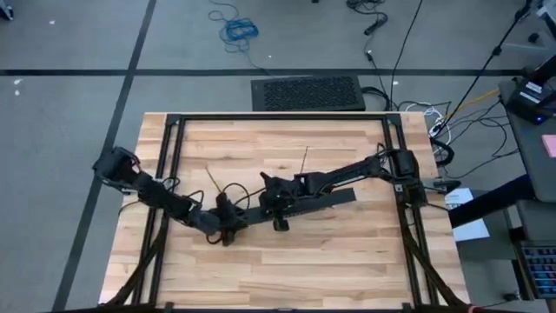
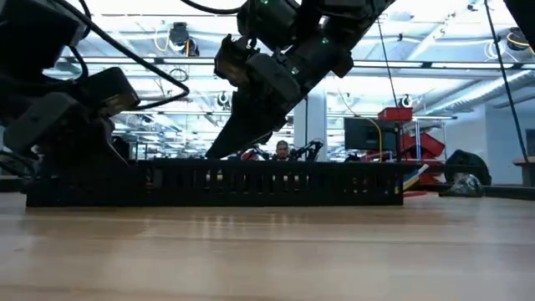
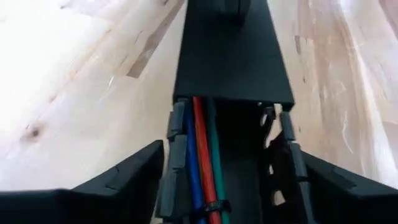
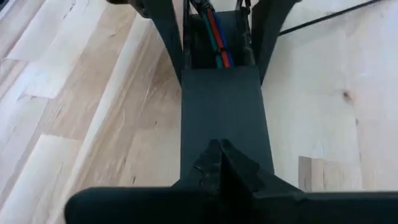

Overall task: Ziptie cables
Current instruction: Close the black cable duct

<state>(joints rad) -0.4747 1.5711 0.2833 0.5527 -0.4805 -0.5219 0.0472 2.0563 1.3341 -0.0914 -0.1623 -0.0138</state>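
Straddling the long black slotted plastic bar (image 1: 300, 205) at the pale wooden desk's (image 1: 287, 269) centre, your left hand (image 3: 217, 186) is spread wide around the red, green and blue cables (image 3: 204, 155) inside it; your right hand (image 4: 221, 165), at 3 o'clock, is clenched on its cover.

One wooden table (image 1: 287, 269) carries one black slotted bar (image 1: 339, 200) at its centre. Three cables (image 3: 205, 155) show inside it, blue, red and green, bound by one ziptie (image 3: 211, 205). No loose zipties lie toward twelve o'clock.

Black slotted bar (image 1: 300, 207), wooden table (image 1: 287, 269)
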